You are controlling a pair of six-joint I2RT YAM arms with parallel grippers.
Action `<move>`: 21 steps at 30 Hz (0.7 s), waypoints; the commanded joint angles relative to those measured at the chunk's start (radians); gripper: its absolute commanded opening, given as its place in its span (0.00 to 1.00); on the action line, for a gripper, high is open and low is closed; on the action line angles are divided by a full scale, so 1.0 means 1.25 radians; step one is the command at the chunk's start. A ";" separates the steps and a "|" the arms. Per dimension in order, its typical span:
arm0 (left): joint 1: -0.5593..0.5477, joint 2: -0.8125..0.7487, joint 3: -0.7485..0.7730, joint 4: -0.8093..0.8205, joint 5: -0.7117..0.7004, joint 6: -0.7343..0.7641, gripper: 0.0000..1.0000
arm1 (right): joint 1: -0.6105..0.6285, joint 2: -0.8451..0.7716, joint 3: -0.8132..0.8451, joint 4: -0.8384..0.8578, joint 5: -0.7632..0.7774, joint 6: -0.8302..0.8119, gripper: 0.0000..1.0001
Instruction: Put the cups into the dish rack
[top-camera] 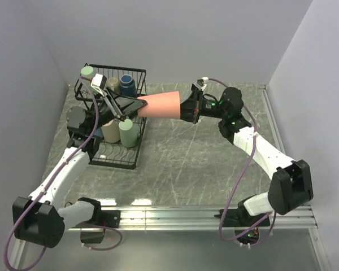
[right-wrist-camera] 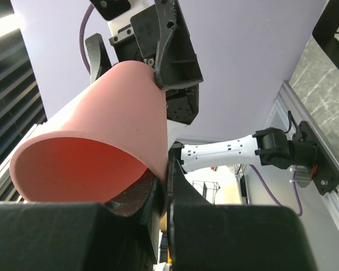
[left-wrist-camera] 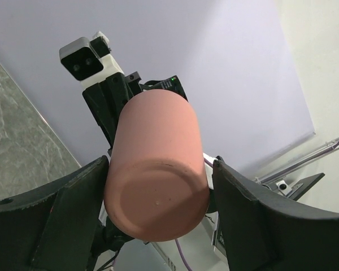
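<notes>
Item: salmon cup (top-camera: 161, 105), a matte plastic tumbler, held horizontal in the air just right of the dish rack (top-camera: 116, 159). I judge it light, stiff and a little slick, best taken across the narrow base. The right gripper (top-camera: 186, 107) pinches the rim wall, one finger inside. The left gripper (top-camera: 137, 106) straddles the base; I cannot tell if it clamps.

The salmon cup (top-camera: 161, 105) is hanging sideways in mid-air, base toward the dish rack (top-camera: 116, 158). The black wire rack is sitting in the table's (top-camera: 186, 164) far-left corner, holding a pale green cup (top-camera: 129, 132) and a dark-blue cup (top-camera: 127, 84).
</notes>
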 commanded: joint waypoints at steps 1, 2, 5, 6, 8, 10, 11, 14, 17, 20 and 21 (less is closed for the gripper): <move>0.002 -0.026 0.001 0.022 0.018 0.015 0.79 | 0.003 0.011 0.026 0.057 0.006 0.007 0.00; 0.002 -0.032 0.001 0.015 0.017 0.018 0.80 | 0.003 0.016 0.036 0.057 0.006 0.006 0.00; 0.001 -0.037 0.000 0.003 0.013 0.027 0.81 | 0.003 0.024 0.050 0.052 0.005 0.006 0.00; 0.002 -0.038 0.003 -0.003 0.013 0.029 0.82 | 0.003 0.027 0.051 0.052 0.006 0.003 0.00; 0.002 -0.037 0.005 -0.012 0.015 0.035 0.82 | 0.003 0.031 0.052 0.051 0.003 0.003 0.00; 0.001 -0.036 0.009 -0.013 0.017 0.038 0.74 | 0.003 0.031 0.051 0.052 0.003 0.003 0.00; 0.002 -0.036 0.010 -0.015 0.015 0.042 0.66 | 0.003 0.032 0.048 0.051 0.005 0.003 0.00; 0.001 -0.034 0.012 -0.026 0.013 0.048 0.37 | 0.003 0.033 0.043 0.057 0.005 0.007 0.00; 0.002 -0.028 0.022 -0.046 0.015 0.056 0.15 | 0.003 0.032 0.042 0.049 0.008 -0.001 0.00; 0.002 -0.030 0.043 -0.101 0.019 0.087 0.00 | 0.003 0.025 0.049 -0.028 0.019 -0.052 0.12; 0.002 -0.030 0.053 -0.123 0.019 0.100 0.00 | 0.001 0.017 0.053 -0.062 0.027 -0.073 0.27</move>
